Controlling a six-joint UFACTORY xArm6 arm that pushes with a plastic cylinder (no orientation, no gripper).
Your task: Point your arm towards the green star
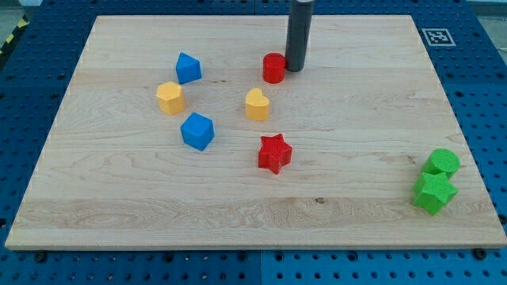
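Note:
The green star [433,192] lies near the board's right edge, low in the view, touching a green cylinder [442,163] just above it. My dark rod comes down from the view's top, and my tip [295,68] rests on the board right beside a red cylinder [274,68], on its right side. The tip is far from the green star, up and to the left of it.
A red star [274,153] lies mid-board. A yellow heart [257,104] sits below the red cylinder. At the left are a blue triangular block [188,68], a yellow hexagon [169,97] and a blue cube [197,131]. The wooden board [356,119] has a marker tag [436,36] at its top right.

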